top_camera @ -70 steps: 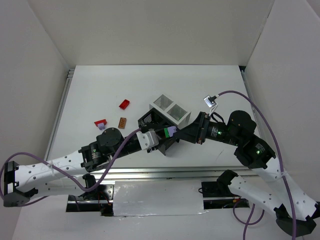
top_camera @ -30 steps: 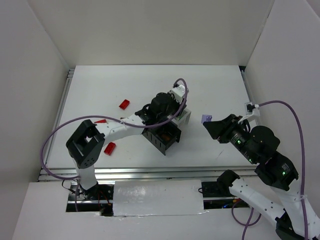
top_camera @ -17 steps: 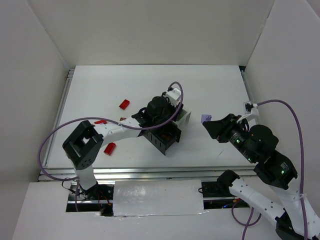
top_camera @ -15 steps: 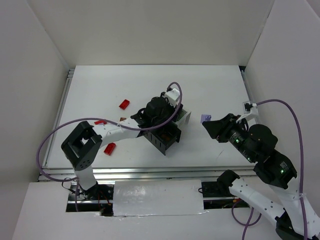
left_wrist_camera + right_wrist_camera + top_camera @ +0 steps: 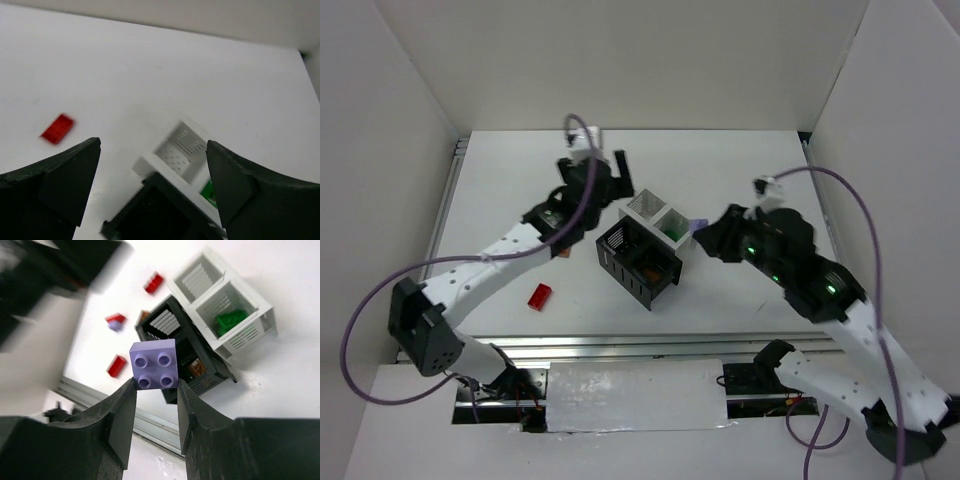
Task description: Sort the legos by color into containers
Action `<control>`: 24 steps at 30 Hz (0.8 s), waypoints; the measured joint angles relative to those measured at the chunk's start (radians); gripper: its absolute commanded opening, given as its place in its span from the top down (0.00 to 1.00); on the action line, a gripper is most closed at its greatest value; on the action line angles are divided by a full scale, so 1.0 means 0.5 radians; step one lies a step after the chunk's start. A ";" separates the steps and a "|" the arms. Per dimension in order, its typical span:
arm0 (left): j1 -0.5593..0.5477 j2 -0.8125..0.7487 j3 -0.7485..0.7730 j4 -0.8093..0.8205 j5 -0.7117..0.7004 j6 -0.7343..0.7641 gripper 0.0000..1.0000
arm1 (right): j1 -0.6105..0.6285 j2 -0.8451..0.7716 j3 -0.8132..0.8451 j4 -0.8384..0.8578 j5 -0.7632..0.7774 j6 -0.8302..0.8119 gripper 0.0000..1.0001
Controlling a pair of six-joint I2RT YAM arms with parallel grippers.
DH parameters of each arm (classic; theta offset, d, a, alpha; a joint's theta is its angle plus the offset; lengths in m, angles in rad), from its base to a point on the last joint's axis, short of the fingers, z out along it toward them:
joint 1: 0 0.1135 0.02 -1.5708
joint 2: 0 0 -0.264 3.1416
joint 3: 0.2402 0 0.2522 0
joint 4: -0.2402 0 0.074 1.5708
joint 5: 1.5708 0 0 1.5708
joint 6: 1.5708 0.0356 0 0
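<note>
The containers (image 5: 642,247) stand mid-table as a 2x2 cluster, two white at the back and two black in front. A green lego (image 5: 230,319) lies in one white bin (image 5: 250,305); the other white bin (image 5: 182,149) shows nothing inside. An orange-brown lego (image 5: 197,367) lies in a black bin (image 5: 650,270). My right gripper (image 5: 155,390) is shut on a light purple lego (image 5: 154,363), held in the air just right of the bins (image 5: 699,224). My left gripper (image 5: 152,180) hangs open and empty above the cluster's back-left side (image 5: 608,172).
Loose legos lie left of the bins: a red one (image 5: 57,128) at the back, a red one (image 5: 539,295) nearer the front, a red and purple pair (image 5: 116,321), and an orange-brown one (image 5: 142,316). The left arm (image 5: 510,250) crosses that area.
The left gripper opened over the bins and moved back-left, away from them. The right gripper carried the purple lego left, up to the bins.
</note>
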 measured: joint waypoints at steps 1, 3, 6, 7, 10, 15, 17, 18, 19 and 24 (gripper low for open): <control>0.076 -0.050 0.090 -0.212 -0.098 -0.155 0.00 | 0.002 0.165 0.023 0.037 -0.024 -0.014 1.00; 0.254 -0.186 0.185 -0.592 -0.253 -0.435 0.01 | 0.011 0.517 0.069 0.146 -0.072 -0.030 1.00; 0.540 -0.478 0.121 -1.083 -0.399 -0.732 0.01 | 0.044 1.083 0.150 0.266 -0.111 -0.053 1.00; 0.610 -0.587 0.056 -1.203 -0.423 -0.793 0.01 | 0.069 1.248 0.191 0.262 -0.111 -0.065 1.00; 0.729 -0.903 -0.175 -1.460 -0.447 -0.884 0.01 | 0.159 1.613 0.371 0.224 -0.088 -0.092 1.00; 0.857 -1.219 -0.492 -1.604 -0.382 -0.882 0.00 | 0.253 1.893 0.747 0.229 -0.047 -0.134 0.99; 0.873 -1.238 -0.554 -1.605 -0.327 -0.874 0.00 | 0.276 1.958 0.829 0.234 -0.038 -0.140 0.99; 0.876 -1.227 -0.578 -1.596 -0.294 -0.870 0.01 | 0.289 1.984 0.850 0.232 -0.031 -0.143 0.99; 0.877 -1.218 -0.597 -1.584 -0.269 -0.867 0.01 | 0.301 1.998 0.856 0.229 -0.016 -0.146 0.99; 0.882 -1.106 -0.681 -1.491 -0.115 -0.811 0.01 | 0.336 2.006 0.855 0.189 0.052 -0.146 0.97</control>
